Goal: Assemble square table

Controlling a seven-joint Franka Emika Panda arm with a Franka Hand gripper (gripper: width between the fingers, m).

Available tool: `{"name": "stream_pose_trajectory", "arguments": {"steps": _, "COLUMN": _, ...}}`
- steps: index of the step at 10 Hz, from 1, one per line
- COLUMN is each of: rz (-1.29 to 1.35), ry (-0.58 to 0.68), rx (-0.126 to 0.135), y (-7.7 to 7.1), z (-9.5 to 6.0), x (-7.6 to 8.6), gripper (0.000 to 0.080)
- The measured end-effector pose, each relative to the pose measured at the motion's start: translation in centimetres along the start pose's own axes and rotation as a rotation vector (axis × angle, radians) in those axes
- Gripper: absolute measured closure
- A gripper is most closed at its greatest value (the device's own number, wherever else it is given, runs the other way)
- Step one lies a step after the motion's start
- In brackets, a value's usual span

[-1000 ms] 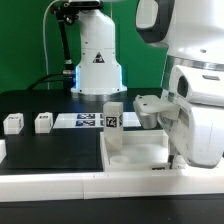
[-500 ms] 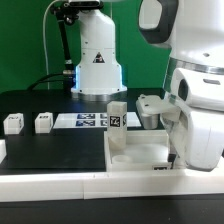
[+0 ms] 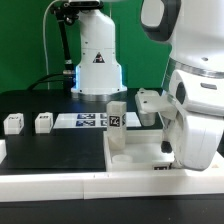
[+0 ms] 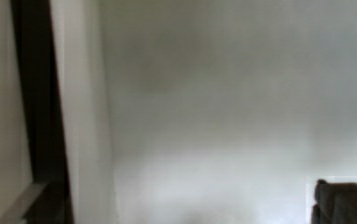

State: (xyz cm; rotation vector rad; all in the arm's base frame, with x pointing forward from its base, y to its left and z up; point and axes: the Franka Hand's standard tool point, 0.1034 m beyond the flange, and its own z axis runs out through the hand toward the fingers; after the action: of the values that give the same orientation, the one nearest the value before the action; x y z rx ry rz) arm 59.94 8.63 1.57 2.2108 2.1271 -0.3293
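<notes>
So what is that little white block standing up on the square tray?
It is a short, blocky white leg, plastic by the look, with a black-and-white tag on its near face. It stands upright at the far corner of the white square slab, toward the exterior view's left. Only the slab seems to touch it.

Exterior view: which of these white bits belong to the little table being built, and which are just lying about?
Part of the job:
- square slab
- upright leg at the slab's corner
- loose leg at the exterior view's left edge
- second loose leg beside it

Just lying there:
- marker board, flat, with printed tags
- long white border bar along the front
</notes>
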Motion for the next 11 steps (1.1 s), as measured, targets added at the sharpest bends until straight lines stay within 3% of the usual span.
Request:
{"name": "stream_pose_trajectory", "arguments": {"steps": 2, "rz": 0.001, "ry": 0.000, "rx": 0.000, "y": 0.0, "z": -0.2, "x": -0.1, "gripper": 0.0152}}
{"name": "stream_pose_trajectory", "arguments": {"steps": 3, "rz": 0.021, "ry": 0.004, "rx": -0.011, "y": 0.0, "z": -1.2, "x": -0.4, "gripper": 0.0152}}
{"name": "stream_pose_trajectory", "arguments": {"steps": 5, "rz": 0.147, "ry": 0.033, "rx": -0.074, "y": -0.4, "z": -4.4, "x": -1.5, "gripper": 0.0151}}
{"name": "stream_pose_trajectory", "arguments": {"steps": 7, "rz": 0.310, "ry": 0.057, "rx": -0.097, "y": -1.8, "z": -7.2, "x": -2.9, "gripper": 0.0151}}
{"name": "stream_pose_trajectory", "arguments": {"steps": 8, "rz": 0.474, "ry": 0.051, "rx": -0.073, "y": -2.6, "z": -9.1, "x": -3.2, "gripper": 0.0151}}
{"name": "stream_pose_trajectory", "arguments": {"steps": 10, "rz": 0.686, "ry": 0.015, "rx": 0.026, "y": -4.5, "z": -10.5, "x": -5.1, "gripper": 0.0151}}
{"name": "stream_pose_trajectory", "arguments": {"steps": 11, "rz": 0.754, "ry": 0.053, "rx": 0.039, "y": -5.6, "z": -10.4, "x": -7.1, "gripper": 0.0151}}
